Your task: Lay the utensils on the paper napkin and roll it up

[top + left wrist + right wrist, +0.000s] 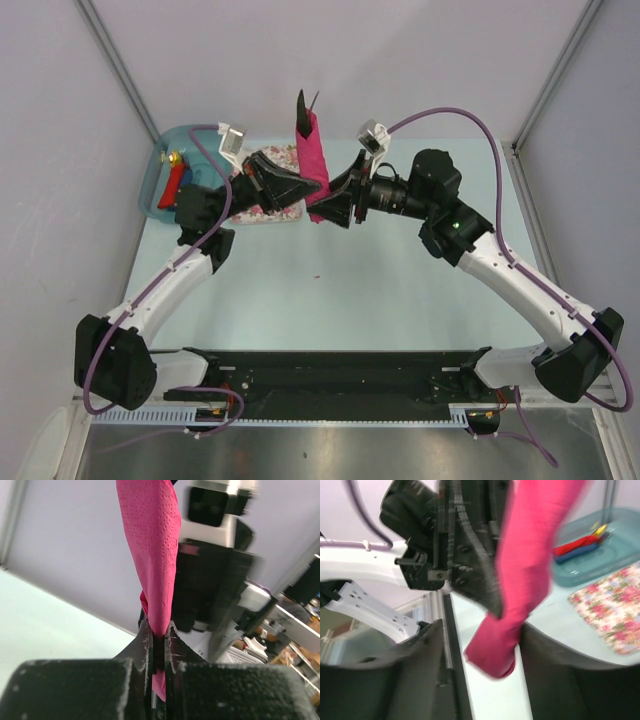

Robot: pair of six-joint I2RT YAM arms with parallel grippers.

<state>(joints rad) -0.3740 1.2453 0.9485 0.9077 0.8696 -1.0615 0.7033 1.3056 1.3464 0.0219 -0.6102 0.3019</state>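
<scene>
The left fingers (145, 647) pinch the plain magenta-pink paper napkin (314, 165). It is rolled into a tube and stands roughly on end, clear of the pale teal surface (330, 290), toward 12 o'clock in the top view. The right fingers (405, 680) are spread, with the tube's lower end between them; whether it touches either one I cannot tell. A slim dark utensil tip (315, 97) pokes from the tube's top. At 9 o'clock of the tube lies a white rose-print cloth (262, 213), and beyond it a clear teal plastic tub (150, 185).
</scene>
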